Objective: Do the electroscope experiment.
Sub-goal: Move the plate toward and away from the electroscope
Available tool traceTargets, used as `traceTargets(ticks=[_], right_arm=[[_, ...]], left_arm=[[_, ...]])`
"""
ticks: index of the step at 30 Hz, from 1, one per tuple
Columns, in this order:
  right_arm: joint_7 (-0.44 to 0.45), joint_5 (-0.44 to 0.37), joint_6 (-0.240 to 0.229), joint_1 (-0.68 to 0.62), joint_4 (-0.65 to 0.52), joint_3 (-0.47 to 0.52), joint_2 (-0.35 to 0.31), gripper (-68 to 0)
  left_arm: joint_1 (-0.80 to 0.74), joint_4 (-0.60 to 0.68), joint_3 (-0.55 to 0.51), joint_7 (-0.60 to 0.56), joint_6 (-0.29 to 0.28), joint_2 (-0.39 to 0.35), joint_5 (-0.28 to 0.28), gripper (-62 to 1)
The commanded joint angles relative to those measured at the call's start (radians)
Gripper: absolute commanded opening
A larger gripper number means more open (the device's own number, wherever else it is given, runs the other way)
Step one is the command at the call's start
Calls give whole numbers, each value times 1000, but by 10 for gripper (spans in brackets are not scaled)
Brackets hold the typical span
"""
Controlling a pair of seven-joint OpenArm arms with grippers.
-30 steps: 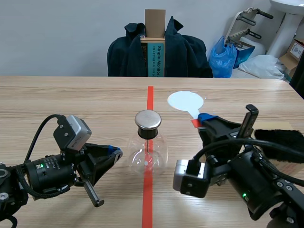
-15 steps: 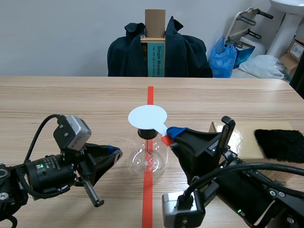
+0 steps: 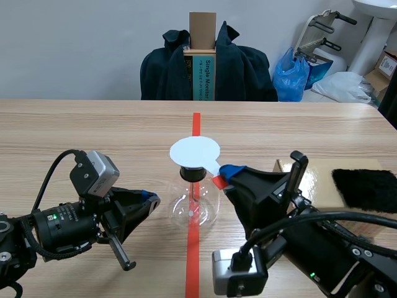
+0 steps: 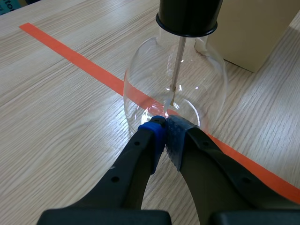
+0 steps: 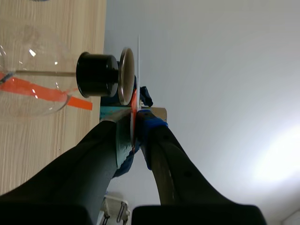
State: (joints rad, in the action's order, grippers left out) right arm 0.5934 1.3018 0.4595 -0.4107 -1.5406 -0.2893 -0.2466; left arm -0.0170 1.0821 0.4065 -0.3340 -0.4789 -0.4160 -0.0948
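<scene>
Right tool (image 3: 223, 175) and left tool (image 3: 147, 198) come in low over a wide wooden desk (image 3: 93, 130), the largest thing in view. A red tape line (image 3: 196, 124) runs down the middle of the desk.

On the right side lies a beige board (image 3: 316, 177) with a black fur cloth (image 3: 366, 188) on it. The cloth is well apart from the tools and is probably the rubbing cloth, set aside.

At the centre, on the tape line, stands the electroscope, a round clear glass flask (image 3: 193, 206). It has a black stopper (image 4: 189, 16), and a thin rod (image 4: 177, 65) hangs down inside.

The left tool has its 2 pads pressed together on nothing. Its tip hovers over the desk to the left of the flask, just clear of the glass.

The right tool is clamped on the red handle (image 3: 218, 181) of a white disc (image 3: 195, 152). It holds the disc flat above the flask's top, hiding the top in the scene view. In the right wrist view, the disc runs edge-on just beside the metal cap (image 5: 125, 75). Whether they touch cannot be told. Holding the disc this close would let any charge reach the cap.
</scene>
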Motion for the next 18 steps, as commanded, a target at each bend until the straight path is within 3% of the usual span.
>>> traceTargets(ticks=[1, 6, 14, 18], right_arm=[[-26, -7, 15, 14, -18, 9, -11, -667], [-138, -7, 15, 14, -18, 9, -11, -667], [-418, -12, 15, 8, -18, 9, -11, -667], [-495, -97, 15, 6, -24, 9, -11, -667]], left_arm=[[3, 13, -1, -17, -2, 3, -13, -593], [3, 13, -1, -17, -2, 3, -13, -593], [3, 13, -1, -17, -2, 3, -13, -593], [3, 13, -1, -17, -2, 3, -13, -593]])
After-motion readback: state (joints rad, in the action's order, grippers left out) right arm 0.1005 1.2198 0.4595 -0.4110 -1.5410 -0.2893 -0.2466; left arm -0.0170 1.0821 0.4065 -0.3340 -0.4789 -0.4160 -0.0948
